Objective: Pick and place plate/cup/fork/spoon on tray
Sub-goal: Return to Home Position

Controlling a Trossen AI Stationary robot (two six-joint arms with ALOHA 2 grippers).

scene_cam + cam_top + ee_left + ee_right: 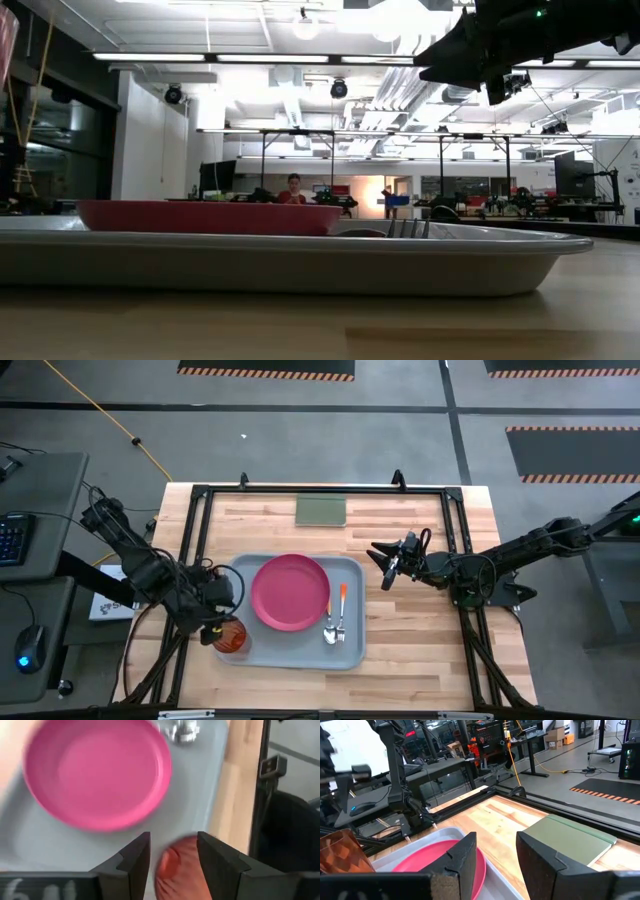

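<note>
The grey-blue tray (350, 650) lies in the middle of the table. On it rest the pink plate (290, 592), the fork and the spoon side by side (335, 622), and the red-orange cup (231, 637), which stands in the tray's near left corner. My left gripper (172, 840) hangs open just above the cup (177, 867), one finger to each side of it, touching nothing that I can see. My right gripper (379, 565) hovers open and level past the tray's right rim, holding nothing. The low view shows the plate (200, 215) and fork tines (408, 229) above the tray wall (300, 262).
A flat green rectangle (320, 510) lies at the table's far edge, also seen past my right gripper's fingers (570, 842). A black frame (200, 495) runs around the tabletop. Bare wood lies right of the tray (420, 640). A person shows far off in the room (292, 188).
</note>
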